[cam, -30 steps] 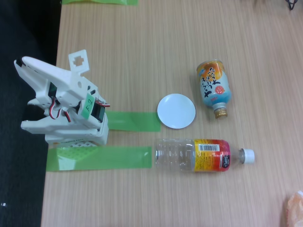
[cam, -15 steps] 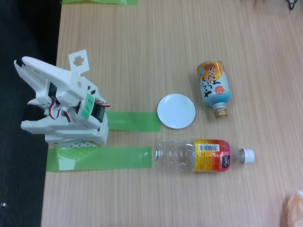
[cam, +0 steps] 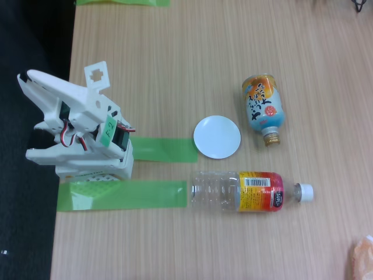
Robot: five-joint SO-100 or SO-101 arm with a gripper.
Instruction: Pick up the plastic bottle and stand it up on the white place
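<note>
At table's left edge, folded arm's gripper (cam: 35,125) touching nothing, opening unclear, plastic bottle (cam: 247,191) lying flat.

Wooden table (cam: 175,52) bearing plastic bottle (cam: 250,191), white plate (cam: 217,136)

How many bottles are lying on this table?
2: the long clear plastic bottle lies below the white plate; the squat orange-and-blue bottle lies right of it.
</note>
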